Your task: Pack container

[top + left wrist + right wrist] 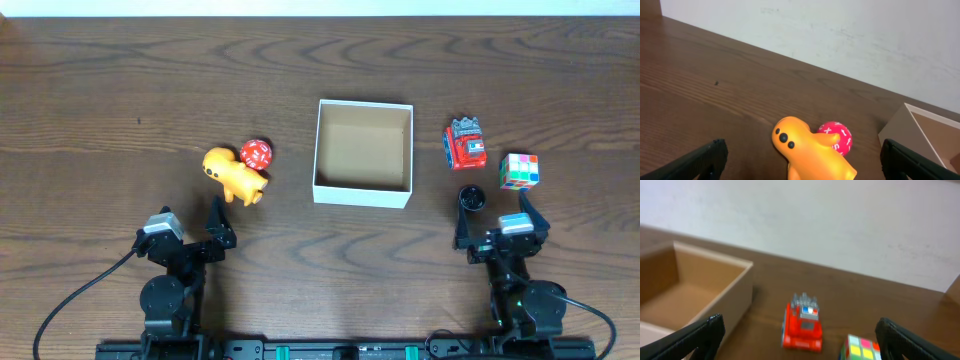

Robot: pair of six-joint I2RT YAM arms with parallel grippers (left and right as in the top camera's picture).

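The container [362,192], a square open box with white walls and a brown inside, stands empty at the table's middle. It also shows in the left wrist view [905,125] and in the right wrist view [735,300]. A yellow dog toy [236,176] [812,157] lies left of it, touching a red ball [256,153] [839,138]. A red toy truck [465,145] [802,325] and a puzzle cube [519,171] [862,349] sit right of it. My left gripper [190,228] [801,162] is open and empty, near the dog. My right gripper [497,222] [800,332] is open and empty, near the truck.
A small black round object [471,197] lies on the wooden table [120,90] just ahead of my right gripper's left finger. A white wall [840,30] stands behind the table's far edge.
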